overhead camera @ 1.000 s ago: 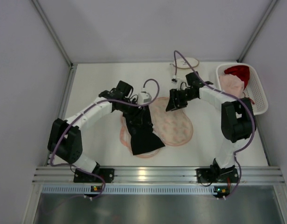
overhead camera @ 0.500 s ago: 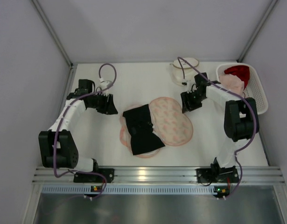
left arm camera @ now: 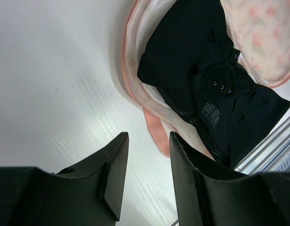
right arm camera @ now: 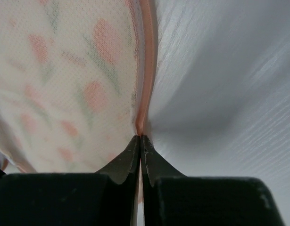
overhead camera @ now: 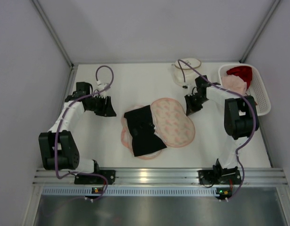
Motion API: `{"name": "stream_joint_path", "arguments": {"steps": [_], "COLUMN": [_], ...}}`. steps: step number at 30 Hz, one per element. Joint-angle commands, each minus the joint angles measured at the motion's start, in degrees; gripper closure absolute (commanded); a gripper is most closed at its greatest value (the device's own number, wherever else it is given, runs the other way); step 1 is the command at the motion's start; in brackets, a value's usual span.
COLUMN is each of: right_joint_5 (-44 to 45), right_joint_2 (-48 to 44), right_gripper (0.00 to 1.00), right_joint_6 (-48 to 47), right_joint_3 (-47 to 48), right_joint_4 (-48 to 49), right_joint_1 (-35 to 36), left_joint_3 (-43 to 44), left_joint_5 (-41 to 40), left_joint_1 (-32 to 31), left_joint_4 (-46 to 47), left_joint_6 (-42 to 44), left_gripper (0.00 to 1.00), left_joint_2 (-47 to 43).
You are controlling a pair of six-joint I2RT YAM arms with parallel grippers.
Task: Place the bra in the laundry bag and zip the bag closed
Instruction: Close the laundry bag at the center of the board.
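The laundry bag (overhead camera: 175,123) is pink floral mesh, lying flat at the table's middle. The black bra (overhead camera: 142,129) rests over its left half and partly sticks out toward the front. In the left wrist view the bra (left arm camera: 201,70) lies on the bag's pink rim (left arm camera: 156,132), ahead of my left gripper (left arm camera: 147,141), which is open, empty and apart from it. From above, that left gripper (overhead camera: 107,106) stands to the bag's left. My right gripper (overhead camera: 189,104) sits at the bag's upper right edge. Its jaws (right arm camera: 140,137) are shut on the pink rim (right arm camera: 145,70).
A white basket (overhead camera: 263,96) at the right edge holds a red and a pale pink garment. A round pale mesh bag (overhead camera: 187,66) lies at the back, behind the right arm. Purple cables loop over both arms.
My left arm drew back to the left and left the bra lying on the bag. My right gripper shifted right to the bag's edge and closed on its rim.
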Motion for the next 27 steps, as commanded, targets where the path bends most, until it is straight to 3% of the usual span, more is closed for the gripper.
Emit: {"name": "stream_joint_path", "arguments": {"steps": [1,4,6,7,16,19,25,27], "right_joint_5": [-1.8,-2.5,-2.4,-2.3,2.5,4.9,4.5,3.3], "right_joint_2": [-1.7,-2.7,-2.9,-3.0,-1.8,-0.2,-1.6,-3.2], "right_gripper": [1.0,1.0,0.91,0.81,0.66,0.7,1.0,1.0], "right_joint_6": [-0.7,-1.3,-2.4,-2.4,-1.7,-1.9,-2.2,-2.2], "right_joint_3": [2.9,3.6,3.2,2.3,0.0,0.3,1.4,1.6], "right_joint_4": [-0.7,-2.4,-2.4,-2.2,1.4,1.7,0.1,-0.5], "right_joint_1": [-1.1,-2.4,-2.2,-2.1,2.8,3.8,3.8,2.8], "left_joint_3": [0.7,1.2,1.5,1.5,3.1,3.3,3.4,3.5], "left_joint_5": [1.2,1.5,1.9,2.1,0.6,0.5,-0.1,-0.2], "left_joint_1": [0.0,0.0,0.1,0.0,0.0,0.1,0.0,0.1], "left_joint_4": [0.9,1.0,0.9,0.9,0.9,0.9,0.9,0.9], "left_joint_6": [-0.8,-0.8,-1.0,-1.2,-1.5,-1.7,-1.5,-1.5], "left_gripper": [0.54,0.54,0.54,0.54,0.53,0.53,0.53,0.53], "left_joint_2": [0.2,0.7,1.2,1.5,1.2,1.0,0.9,0.9]}}
